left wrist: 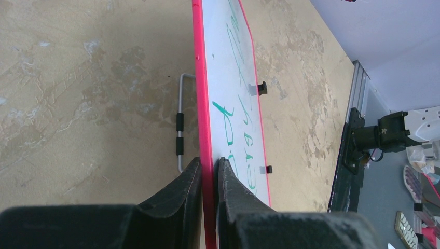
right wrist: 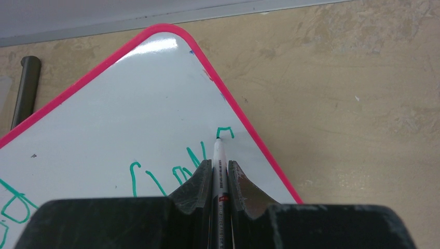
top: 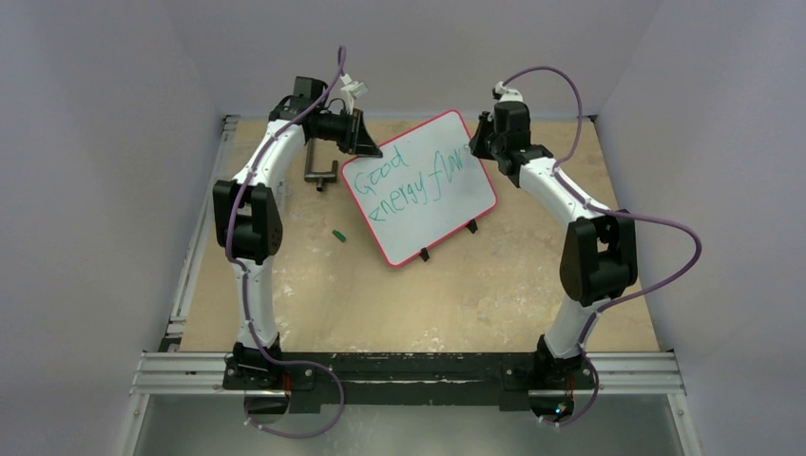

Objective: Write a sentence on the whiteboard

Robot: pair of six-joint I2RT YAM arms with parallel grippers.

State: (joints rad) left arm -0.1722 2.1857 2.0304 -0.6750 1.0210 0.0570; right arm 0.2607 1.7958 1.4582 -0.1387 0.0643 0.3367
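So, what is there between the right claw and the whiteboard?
A white marker, gripped by the right claw, its tip on the whiteboard; the right wrist view shows it.

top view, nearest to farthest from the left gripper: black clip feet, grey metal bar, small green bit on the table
1. grey metal bar, just beside the left gripper
2. small green bit, lower on the table
3. black clip feet, along the whiteboard lower edge
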